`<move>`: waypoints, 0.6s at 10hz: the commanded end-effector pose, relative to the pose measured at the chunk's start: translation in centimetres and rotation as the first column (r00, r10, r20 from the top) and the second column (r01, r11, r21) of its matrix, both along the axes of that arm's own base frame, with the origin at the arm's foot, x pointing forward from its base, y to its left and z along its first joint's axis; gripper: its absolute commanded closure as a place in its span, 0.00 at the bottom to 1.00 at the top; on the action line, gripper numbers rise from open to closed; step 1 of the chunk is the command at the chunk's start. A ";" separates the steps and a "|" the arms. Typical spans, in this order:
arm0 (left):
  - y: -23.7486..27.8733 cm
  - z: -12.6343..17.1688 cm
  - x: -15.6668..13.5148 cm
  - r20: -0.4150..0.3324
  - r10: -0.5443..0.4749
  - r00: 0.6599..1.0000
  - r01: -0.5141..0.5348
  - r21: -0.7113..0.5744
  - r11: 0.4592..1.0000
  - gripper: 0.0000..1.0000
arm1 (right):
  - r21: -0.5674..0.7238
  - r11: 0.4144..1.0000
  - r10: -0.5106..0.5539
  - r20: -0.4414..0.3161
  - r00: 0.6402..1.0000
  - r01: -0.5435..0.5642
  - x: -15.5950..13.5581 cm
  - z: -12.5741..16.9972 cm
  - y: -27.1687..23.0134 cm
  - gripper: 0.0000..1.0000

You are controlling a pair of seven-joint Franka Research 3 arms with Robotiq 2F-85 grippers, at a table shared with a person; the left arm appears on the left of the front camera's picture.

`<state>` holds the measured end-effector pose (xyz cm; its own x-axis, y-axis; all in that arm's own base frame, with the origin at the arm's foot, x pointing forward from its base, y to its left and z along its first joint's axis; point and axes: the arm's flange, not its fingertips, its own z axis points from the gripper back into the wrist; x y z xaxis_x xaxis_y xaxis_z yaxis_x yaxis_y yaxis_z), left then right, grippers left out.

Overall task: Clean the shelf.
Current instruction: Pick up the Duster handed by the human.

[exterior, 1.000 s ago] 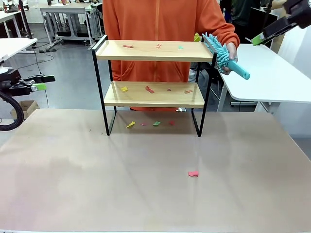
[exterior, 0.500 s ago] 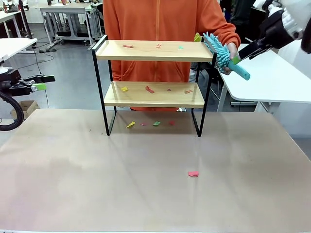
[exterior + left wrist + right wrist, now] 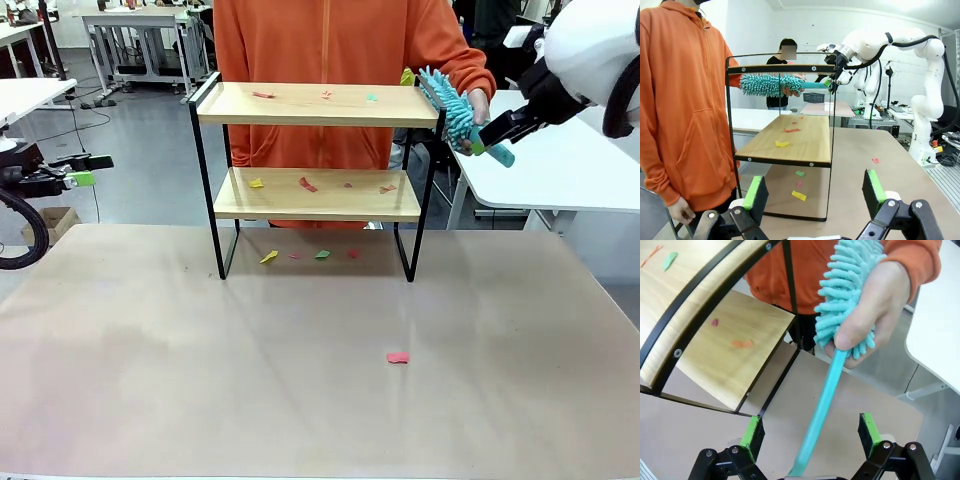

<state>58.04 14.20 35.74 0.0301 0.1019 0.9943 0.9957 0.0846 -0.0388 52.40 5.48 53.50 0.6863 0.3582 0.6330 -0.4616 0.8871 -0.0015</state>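
Illumination was bright, even and overhead in all views. The worktop (image 3: 300, 400) carried a broad, pale sheen, with only faint shadow beneath the shelf (image 3: 300, 110). The front view was sharp. The left wrist view bowed straight lines slightly toward its edges.

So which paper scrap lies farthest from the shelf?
The red scrap alone on the open table; the others lie on the shelf or just beneath it.

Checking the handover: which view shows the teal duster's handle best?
The right wrist view: the duster's handle runs close up from the person's hand down between the fingers of the open right gripper. The front view shows it small, beside that gripper. The left wrist view shows it far off, through the frame of the shelf.
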 end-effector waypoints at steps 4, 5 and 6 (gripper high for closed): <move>-0.1 0.2 -0.4 0.002 0.004 1.000 -0.004 0.010 1.000 0.00 | 0.025 0.997 -0.075 -0.055 0.996 0.077 0.3 0.5 -0.2 0.60; -0.1 0.2 -0.4 0.002 0.004 1.000 -0.004 0.010 1.000 0.00 | 0.023 0.996 -0.088 -0.055 0.995 0.089 0.3 0.6 -0.2 1.00; -0.1 0.2 -0.4 0.002 0.004 1.000 -0.004 0.010 1.000 0.00 | 0.023 0.996 -0.089 -0.066 0.994 0.091 0.3 0.7 -0.2 0.65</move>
<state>58.04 14.20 35.74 0.0301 0.1019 0.9943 0.9957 0.0847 -0.0388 52.50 5.08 53.35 0.7320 0.2922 0.6155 -0.4027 0.9142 0.0449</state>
